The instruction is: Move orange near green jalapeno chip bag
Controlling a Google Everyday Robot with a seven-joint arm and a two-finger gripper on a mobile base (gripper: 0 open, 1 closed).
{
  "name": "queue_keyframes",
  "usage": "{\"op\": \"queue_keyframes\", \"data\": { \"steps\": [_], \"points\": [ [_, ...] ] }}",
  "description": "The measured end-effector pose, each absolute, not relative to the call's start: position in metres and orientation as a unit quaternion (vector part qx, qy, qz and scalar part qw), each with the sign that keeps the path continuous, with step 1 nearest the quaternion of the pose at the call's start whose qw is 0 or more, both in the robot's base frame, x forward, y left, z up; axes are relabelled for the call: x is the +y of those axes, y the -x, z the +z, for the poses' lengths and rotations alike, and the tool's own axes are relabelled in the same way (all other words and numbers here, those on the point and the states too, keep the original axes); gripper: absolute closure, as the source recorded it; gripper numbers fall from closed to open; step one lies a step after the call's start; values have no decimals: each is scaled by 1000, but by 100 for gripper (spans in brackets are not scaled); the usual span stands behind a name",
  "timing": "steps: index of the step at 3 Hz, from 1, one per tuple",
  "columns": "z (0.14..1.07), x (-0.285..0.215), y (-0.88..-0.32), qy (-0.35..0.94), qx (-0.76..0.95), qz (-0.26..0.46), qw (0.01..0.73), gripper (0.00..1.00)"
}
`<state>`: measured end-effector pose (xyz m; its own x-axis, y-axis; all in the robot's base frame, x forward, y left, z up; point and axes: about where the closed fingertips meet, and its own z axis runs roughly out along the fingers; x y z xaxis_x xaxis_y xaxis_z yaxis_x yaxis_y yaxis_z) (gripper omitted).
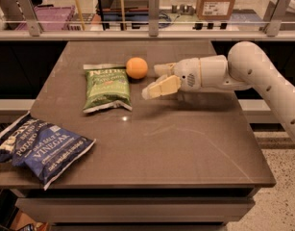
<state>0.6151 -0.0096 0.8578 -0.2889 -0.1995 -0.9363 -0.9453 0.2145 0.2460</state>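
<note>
A small round orange fruit [137, 68] is seen lying free on the dark grey-brown flat counter [185, 143], just ahead of the tips of the jaws and not held by them. The white two-finger gripper [150, 82] is placed low over the counter at the end of the white rounded arm [262, 73], and its jaws are spread apart with nothing between them. Beyond the fruit, on the side away from the jaws, the green crinkly chip bag [106, 88] with white lettering is laid flat. The fruit is found just beside the upper corner of this bag; whether they touch cannot be told. It is judged that the fruit is placed so because the task asks for it to be near this bag, and that the jaws are kept wide so the fruit is not disturbed. The task is therefore judged to be almost or fully done. Well apart from the jaws, at the near edge of the counter, a larger dark blue crinkly chip bag [41, 146] is lying, partly over the edge. In total one fruit, two chip bags, one arm and one gripper are counted.
</note>
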Motion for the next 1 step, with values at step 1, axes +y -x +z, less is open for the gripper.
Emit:
{"op": "queue_keyframes", "data": {
  "steps": [1],
  "points": [
    [858,-10,-615,432,662,454,411,0]
  ]
}}
